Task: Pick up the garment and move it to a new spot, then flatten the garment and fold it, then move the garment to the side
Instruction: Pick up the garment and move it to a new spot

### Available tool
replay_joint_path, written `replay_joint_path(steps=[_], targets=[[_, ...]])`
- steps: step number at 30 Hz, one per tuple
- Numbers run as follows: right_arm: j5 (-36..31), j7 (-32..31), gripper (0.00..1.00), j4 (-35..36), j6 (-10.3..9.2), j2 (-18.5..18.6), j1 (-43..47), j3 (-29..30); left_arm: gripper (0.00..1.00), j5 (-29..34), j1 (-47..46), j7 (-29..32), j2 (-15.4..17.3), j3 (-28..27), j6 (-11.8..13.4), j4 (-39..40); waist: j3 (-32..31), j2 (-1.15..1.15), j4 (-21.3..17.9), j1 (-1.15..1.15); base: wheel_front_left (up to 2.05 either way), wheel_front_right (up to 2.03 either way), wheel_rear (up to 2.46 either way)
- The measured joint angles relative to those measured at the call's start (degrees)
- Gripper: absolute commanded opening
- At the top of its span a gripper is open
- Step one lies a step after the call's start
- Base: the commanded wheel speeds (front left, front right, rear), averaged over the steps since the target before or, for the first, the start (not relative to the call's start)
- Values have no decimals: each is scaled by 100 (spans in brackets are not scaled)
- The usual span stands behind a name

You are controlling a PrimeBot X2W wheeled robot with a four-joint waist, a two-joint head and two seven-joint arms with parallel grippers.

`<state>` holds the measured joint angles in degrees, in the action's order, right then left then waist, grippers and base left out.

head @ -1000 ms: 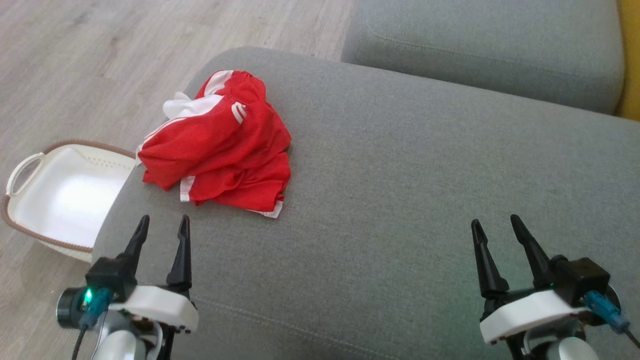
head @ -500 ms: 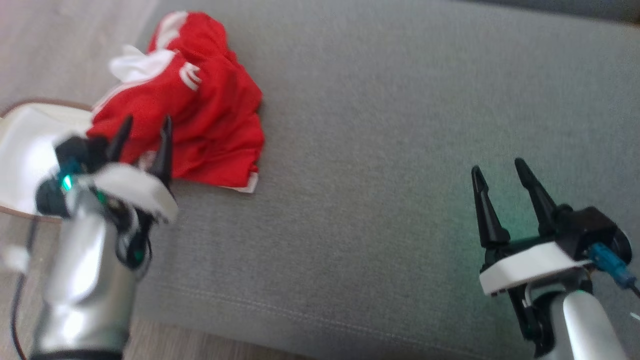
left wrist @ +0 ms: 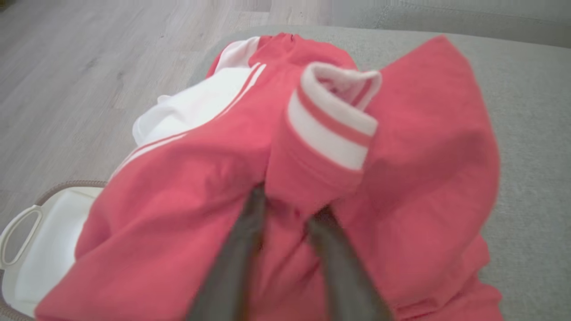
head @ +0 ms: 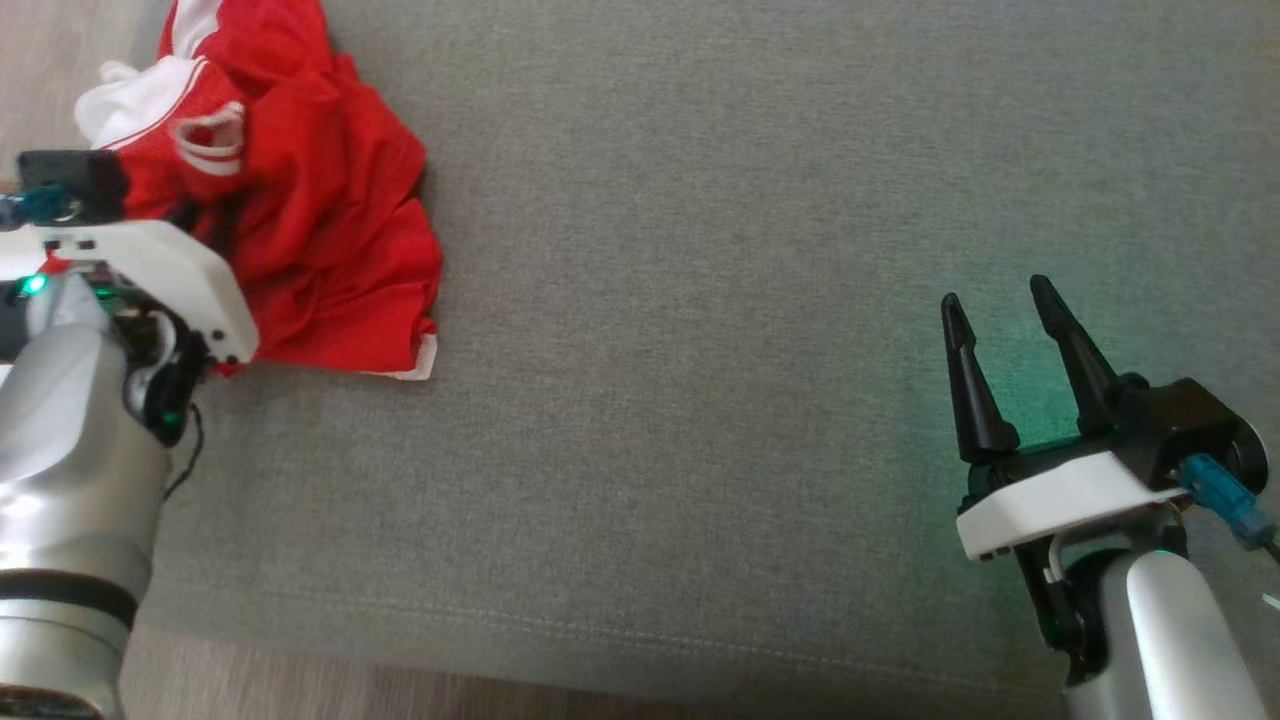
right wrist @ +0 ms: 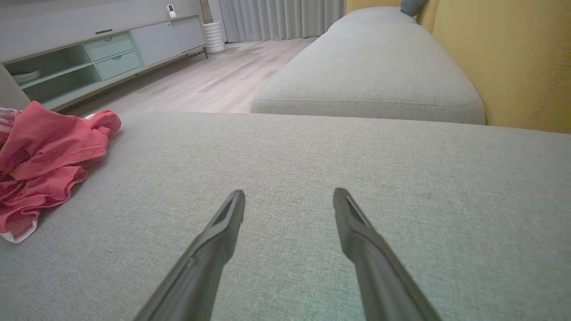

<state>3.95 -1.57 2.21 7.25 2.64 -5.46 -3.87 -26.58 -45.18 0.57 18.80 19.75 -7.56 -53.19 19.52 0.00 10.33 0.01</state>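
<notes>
The garment [head: 320,230] is a crumpled red top with white stripes and a white patch, lying at the left end of the grey sofa cushion [head: 700,300]. My left gripper [head: 200,215] reaches into it from the near left, its fingertips buried in the cloth. In the left wrist view the two fingers [left wrist: 250,249] pinch a red fold of the garment [left wrist: 424,156], and a striped cuff [left wrist: 330,129] stands up just beyond the left gripper [left wrist: 290,203]. My right gripper [head: 995,292] hovers open over bare cushion at the right, far from the garment [right wrist: 44,151]. Nothing lies between the right gripper [right wrist: 289,192] fingers.
A white basket [left wrist: 26,249] with a brown rim sits on the wood floor beside the cushion's left end. A second grey cushion [right wrist: 370,76] lies beyond, with a yellow backrest [right wrist: 513,58] along the right. A low cabinet [right wrist: 89,58] stands across the floor. The cushion's front edge [head: 600,640] is near.
The head camera has tilted down and nearer. My left gripper moved forward from the cushion's front into the garment and narrowed on a fold. The right gripper stayed open.
</notes>
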Motion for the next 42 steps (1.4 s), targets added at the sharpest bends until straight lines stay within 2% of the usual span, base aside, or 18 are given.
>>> replay_joint_path(steps=[7,11,16,24,27,32,37,42], targets=[[9,8,100,-20,0,0,14,102,0,16,-75,-1159,223,156,10,-101,-220,0,-21,-1,0,0,0],[44,56,100,-11,0,0,55,182,0,101,-38,-1437,263,112,171,234,-458,0,12,-1,0,0,0],[145,64,100,18,0,-1,342,226,0,303,479,-1485,274,-60,491,1522,-833,0,64,-1,0,0,0],[348,64,100,127,0,-7,706,216,0,490,2036,-1485,224,20,876,3747,-1482,1,-2,-2,0,0,0],[391,62,100,224,0,-7,778,229,0,491,2415,-1422,121,224,961,4403,-1600,0,-181,-2,0,0,0],[448,51,100,403,0,-9,854,265,0,492,2508,-1235,-267,739,932,5008,-1656,0,-588,-2,0,0,0],[465,3,100,554,0,-9,832,226,0,538,2398,-1167,-681,1196,754,4913,-1575,0,-1122,-2,0,0,0],[545,4,100,635,0,-8,798,203,0,638,1703,-1176,-1056,1484,590,4545,-1396,0,-1749,-2,0,0,0]])
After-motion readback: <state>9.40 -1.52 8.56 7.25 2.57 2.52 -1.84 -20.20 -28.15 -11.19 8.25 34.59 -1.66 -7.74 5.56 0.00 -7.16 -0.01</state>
